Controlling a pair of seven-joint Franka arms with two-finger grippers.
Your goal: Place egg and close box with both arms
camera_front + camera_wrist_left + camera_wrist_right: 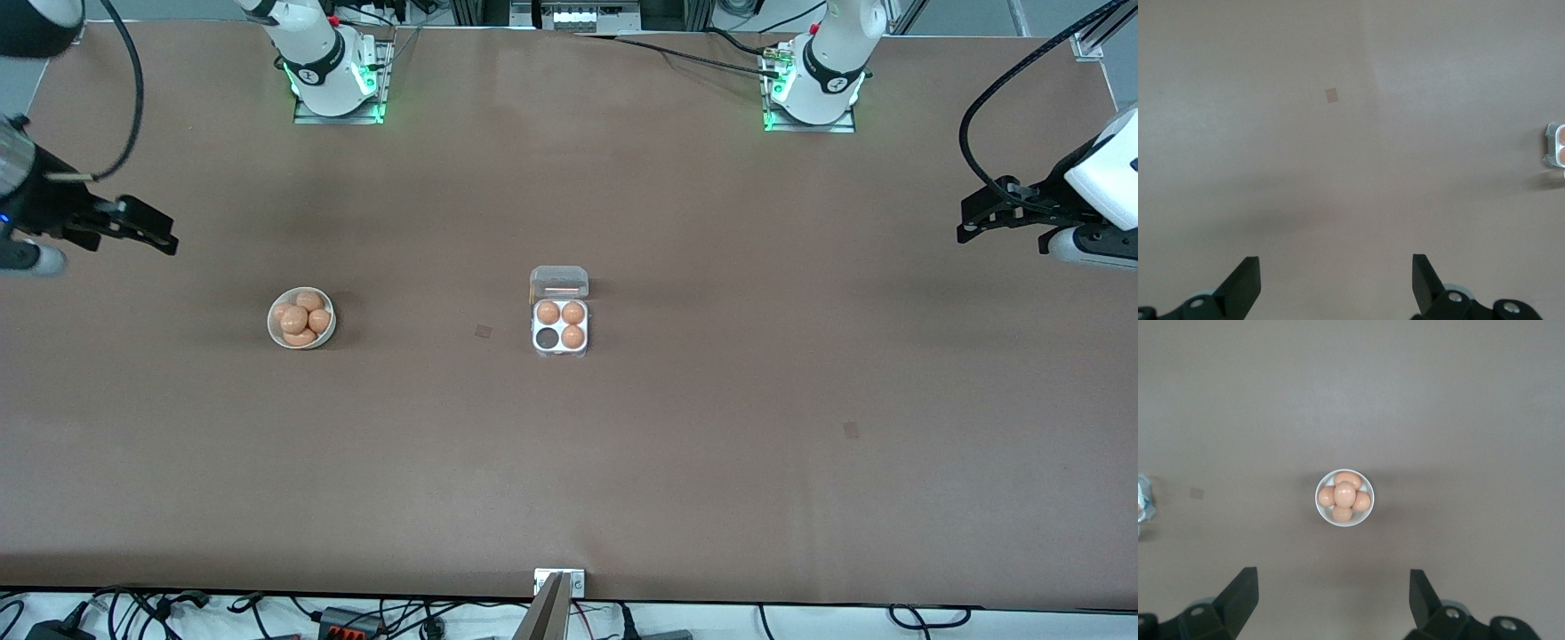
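Egg [294, 318] on top of the pile in the bowl [325, 336], mid-left of frame, box [560, 331] w/ one empty cell at center: I'd judge it light, smooth, fragile, so I'd pinch gently across its middle; right gripper [1331, 600] and left gripper [1336, 283] both wide open, empty.

Robotics laboratory test bench. Indicators: two white robot arms, the right arm [320, 62] and the left arm [831, 67], bolted on metal base plates along one edge of a brown-covered table [711, 400]; aluminium framing, loose black cables [116, 98] and power adapters line the edges.
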